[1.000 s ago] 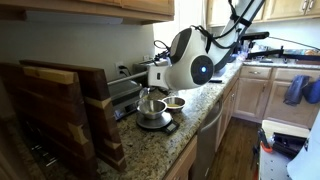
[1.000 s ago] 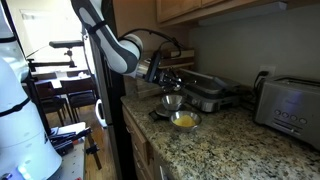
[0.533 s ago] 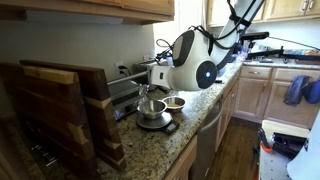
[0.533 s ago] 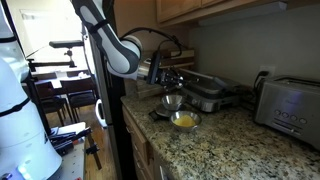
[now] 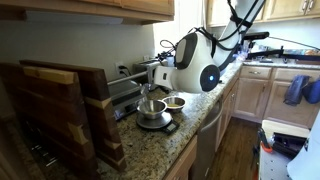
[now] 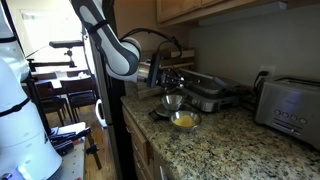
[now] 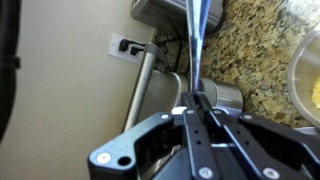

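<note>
My gripper [image 7: 196, 101] is shut on a thin metal utensil [image 7: 195, 40] that runs straight out from the jaws; its far end is cut off by the frame edge. In both exterior views the gripper [image 5: 153, 79] [image 6: 166, 78] hangs just above a shiny metal cup [image 5: 150, 105] [image 6: 172, 101] standing on a dark flat base [image 5: 156, 123]. Beside the cup sits a small bowl [image 6: 184, 120] with something yellow in it, also at the wrist view's right edge [image 7: 311, 78].
A metal grill press [image 6: 207, 92] stands behind the cup, a toaster [image 6: 290, 109] further along the granite counter [image 6: 230, 145]. Wooden boards [image 5: 60, 110] fill the near end. A wall outlet [image 7: 128, 46] is just above the counter and cabinets [image 5: 110, 8] are overhead. The counter edge [image 5: 205, 120] drops to the floor.
The arm's white body has swung a little to the right in an exterior view. The gripper stays over the cup, still shut on the utensil.
</note>
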Available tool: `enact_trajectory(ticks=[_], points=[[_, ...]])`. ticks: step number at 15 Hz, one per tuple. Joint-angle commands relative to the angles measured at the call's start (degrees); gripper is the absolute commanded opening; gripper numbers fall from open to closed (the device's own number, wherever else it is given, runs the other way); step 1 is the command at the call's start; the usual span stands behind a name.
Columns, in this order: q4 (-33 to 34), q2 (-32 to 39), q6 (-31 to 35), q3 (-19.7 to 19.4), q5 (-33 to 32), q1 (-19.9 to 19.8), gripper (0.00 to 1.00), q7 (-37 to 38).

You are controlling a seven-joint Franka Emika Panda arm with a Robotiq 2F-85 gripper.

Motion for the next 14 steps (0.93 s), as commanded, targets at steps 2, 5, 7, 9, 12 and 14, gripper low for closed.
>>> enact_trajectory(ticks=[2,5,7,9,12,14], points=[[0.14,-1.55,4.31,-0.87,5.05,-0.98,0.02,-2.80],[1.47,-1.44,8.65,-0.99,13.63,-1.31,0.02,-8.79],[2.82,-0.99,11.46,-1.49,21.02,-1.81,0.02,-15.27],[4.05,-0.62,13.57,-2.10,29.25,-2.43,0.02,-22.57],[5.47,-0.44,15.52,-3.02,42.98,-3.23,0.02,-34.53],[6.22,-0.34,16.01,-3.46,52.55,-3.70,0.02,-42.41]])
